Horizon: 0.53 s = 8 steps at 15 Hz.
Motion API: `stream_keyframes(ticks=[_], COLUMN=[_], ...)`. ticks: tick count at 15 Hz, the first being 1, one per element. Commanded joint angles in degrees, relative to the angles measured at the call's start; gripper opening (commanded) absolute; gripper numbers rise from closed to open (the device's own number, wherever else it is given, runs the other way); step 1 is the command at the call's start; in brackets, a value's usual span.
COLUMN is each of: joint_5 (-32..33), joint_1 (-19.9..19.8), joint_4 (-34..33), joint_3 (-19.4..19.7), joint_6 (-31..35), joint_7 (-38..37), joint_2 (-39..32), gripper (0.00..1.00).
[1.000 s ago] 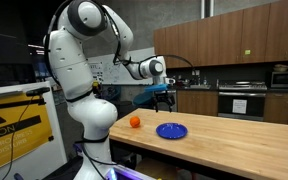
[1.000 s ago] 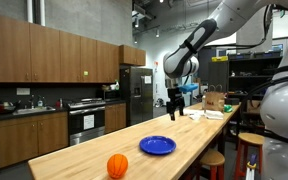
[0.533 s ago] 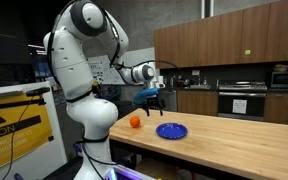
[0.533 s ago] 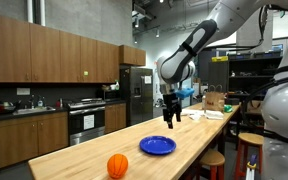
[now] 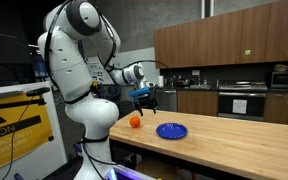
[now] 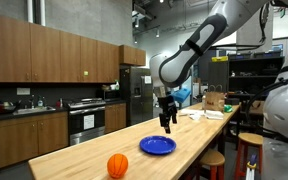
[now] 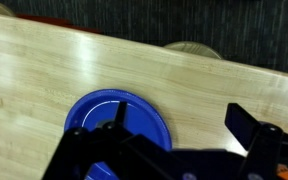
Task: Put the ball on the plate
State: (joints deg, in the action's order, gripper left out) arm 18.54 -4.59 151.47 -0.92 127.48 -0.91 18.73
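Observation:
The small orange ball (image 5: 134, 122) lies on the wooden table near its end; it also shows in the foreground of an exterior view (image 6: 117, 166). The deep blue plate (image 5: 171, 131) lies flat on the table a little way from the ball, seen in both exterior views (image 6: 157, 145) and in the wrist view (image 7: 104, 115). My gripper (image 5: 143, 105) hangs open and empty in the air above the table, between ball and plate, fingers pointing down (image 6: 167, 126). In the wrist view the open fingers (image 7: 179, 125) frame the plate's edge and bare wood. The ball is almost out of the wrist view.
The long wooden table (image 5: 234, 140) has its edges close to the ball. Papers and a bag (image 6: 212, 108) lie at its far end. Kitchen cabinets, an oven (image 5: 240, 102) and a fridge (image 6: 136, 95) stand behind. A stool (image 6: 252, 150) stands beside the table.
My gripper has moved along the table from beyond the plate toward the ball's end, and has come a little lower. Ball and plate have not moved.

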Motion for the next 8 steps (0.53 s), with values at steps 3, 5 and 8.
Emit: stream_keyframes(ticks=[3, 5, 8], joint_5=[4.0, 2.5, 2.7], joint_1=[1.3, 1.4, 1.4], joint_4=[3.2, 1.4, 2.0], joint_3=[-2.8, -2.1, -2.4], joint_6=[0.6, -0.2, -0.2], joint_7=[-3.2, -1.9, -2.0], joint_2=[6.0, 3.6, 4.7], gripper=[1.0, 1.0, 1.0])
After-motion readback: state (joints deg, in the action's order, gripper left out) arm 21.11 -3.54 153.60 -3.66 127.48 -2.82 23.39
